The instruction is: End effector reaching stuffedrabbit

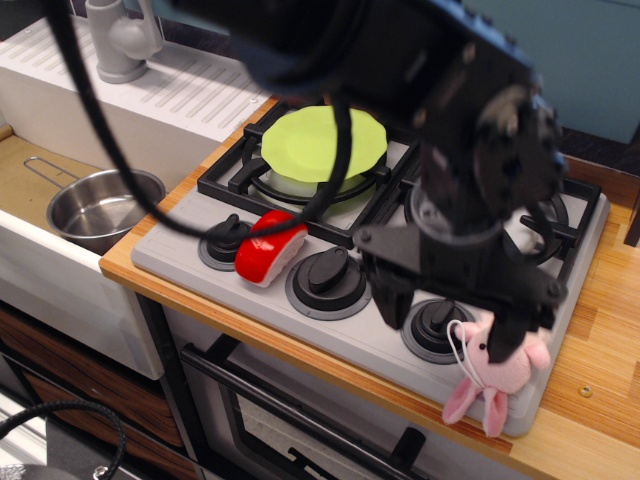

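The pink stuffedrabbit [503, 372] lies at the front right corner of the toy stove [180, 250], beside the right knob [436, 322]. Its white string loop shows at its left. My black gripper [450, 318] is open, its two dark prongs spread wide. The left prong hangs in front of the stove near the right knob. The right prong covers the top of the rabbit's head. Whether it touches the rabbit I cannot tell. The bulky black arm with cables fills the upper middle of the view.
A green plate [323, 143] sits on the left burner. A red-and-white rounded toy [270, 246] lies between the left knobs. A steel pot [105, 207] stands in the sink at the left, a grey faucet [120, 40] behind it. A wooden counter [600, 360] borders the stove at the right.
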Action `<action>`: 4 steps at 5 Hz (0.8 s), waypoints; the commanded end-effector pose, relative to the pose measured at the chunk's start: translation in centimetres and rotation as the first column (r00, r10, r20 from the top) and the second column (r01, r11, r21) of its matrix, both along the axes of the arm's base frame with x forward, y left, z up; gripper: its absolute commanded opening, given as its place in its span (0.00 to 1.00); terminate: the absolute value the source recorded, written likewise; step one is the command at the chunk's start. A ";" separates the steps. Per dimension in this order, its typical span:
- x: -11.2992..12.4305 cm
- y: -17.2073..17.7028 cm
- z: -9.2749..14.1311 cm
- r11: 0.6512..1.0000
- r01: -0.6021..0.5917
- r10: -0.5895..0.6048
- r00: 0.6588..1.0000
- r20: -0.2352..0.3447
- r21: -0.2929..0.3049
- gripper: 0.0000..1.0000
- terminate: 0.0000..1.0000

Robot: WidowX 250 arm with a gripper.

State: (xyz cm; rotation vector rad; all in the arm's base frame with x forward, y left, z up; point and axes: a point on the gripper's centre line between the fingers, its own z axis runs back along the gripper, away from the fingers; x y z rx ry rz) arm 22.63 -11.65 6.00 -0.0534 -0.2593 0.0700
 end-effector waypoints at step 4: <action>2.3 -4.5 -2.6 0.998 -0.006 0.011 0.996 0.084 -0.059 1.00 0.00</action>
